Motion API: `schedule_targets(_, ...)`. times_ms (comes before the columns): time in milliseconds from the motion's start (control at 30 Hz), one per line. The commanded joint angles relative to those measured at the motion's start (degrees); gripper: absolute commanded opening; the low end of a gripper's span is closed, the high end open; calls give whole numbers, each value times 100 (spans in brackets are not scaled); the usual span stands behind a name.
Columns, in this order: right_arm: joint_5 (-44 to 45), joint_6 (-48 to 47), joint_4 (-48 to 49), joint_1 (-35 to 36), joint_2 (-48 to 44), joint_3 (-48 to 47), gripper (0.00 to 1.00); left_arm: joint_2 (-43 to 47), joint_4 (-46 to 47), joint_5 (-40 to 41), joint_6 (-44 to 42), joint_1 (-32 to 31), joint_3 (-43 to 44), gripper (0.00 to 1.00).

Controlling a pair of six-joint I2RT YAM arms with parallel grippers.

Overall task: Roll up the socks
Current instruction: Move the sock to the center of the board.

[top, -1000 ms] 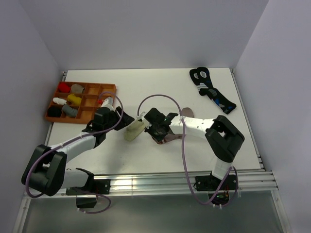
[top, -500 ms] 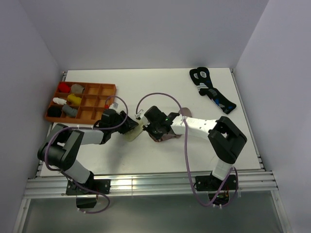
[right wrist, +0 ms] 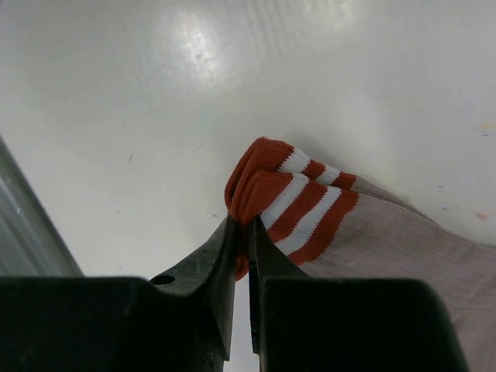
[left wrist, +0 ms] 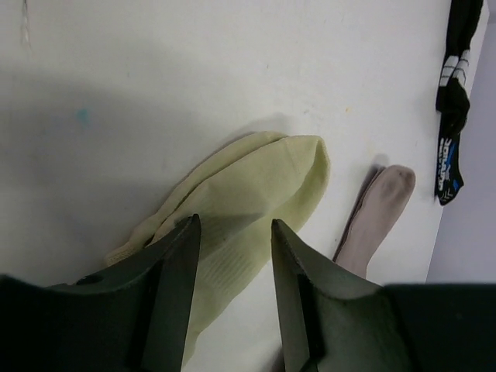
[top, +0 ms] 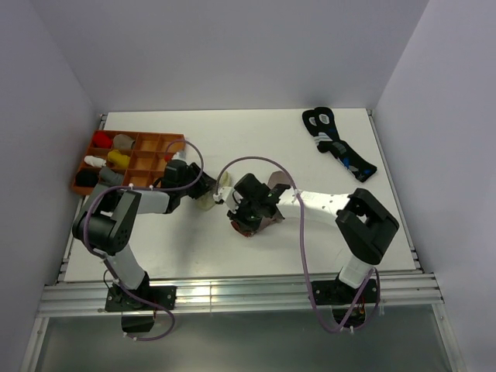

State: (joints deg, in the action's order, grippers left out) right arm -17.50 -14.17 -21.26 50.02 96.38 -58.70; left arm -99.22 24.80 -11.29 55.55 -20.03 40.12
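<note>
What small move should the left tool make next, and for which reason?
Probably close the left tool on the soft pale cream-yellow fabric sock: its fingers stand apart with the fabric between them, not pinching it, while the right tool is shut on the red-and-white striped cuff of the taupe grey-brown fabric sock.

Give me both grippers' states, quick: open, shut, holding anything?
Left gripper: open, fingers straddling the cream sock; no grip visible.
Right gripper: shut on the taupe sock, at its striped cuff.
</note>
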Motion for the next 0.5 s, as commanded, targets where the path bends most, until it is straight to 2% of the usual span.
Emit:
schedule_targets(0, -587, -533, -159, 52, -365, 156, 0, -62, -63, 206, -299, 95, 347, 48)
schedule_targets(200, -1017, -762, -606, 25, -225, 60, 0, -89, 314, -57, -378, 272, 488, 52)
schedule_targets(467, -1774, -991, -1293, -168, 118, -291, 0, 1149, 509, 311, -466, 263, -337, 59)
